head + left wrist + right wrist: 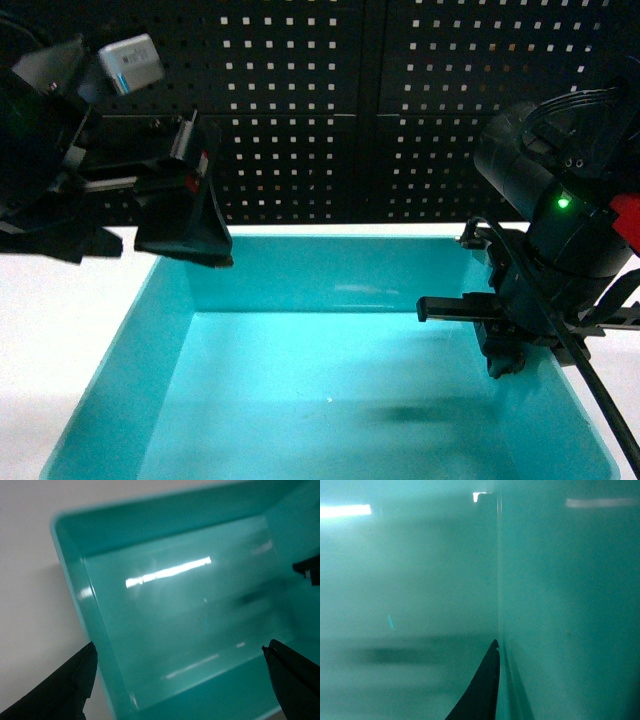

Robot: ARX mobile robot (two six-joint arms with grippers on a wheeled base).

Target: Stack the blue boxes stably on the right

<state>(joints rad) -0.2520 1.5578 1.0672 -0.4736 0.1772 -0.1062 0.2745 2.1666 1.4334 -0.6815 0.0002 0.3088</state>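
1. Turquoise blue box (pixel 330 390) fills the near table, mouth up, empty – its long axis seems to run left to right.
2. Left gripper (pixel 180 680) hangs spread wide over the box's far-left corner, touching nothing.
3. Right gripper (pixel 495 335) straddles the right wall (pixel 560 605), one finger (pixel 480 690) inside; it is clamped on the wall.
4. Likely step – taking hold to carry the box right; next needs the left gripper to take hold of the left wall.
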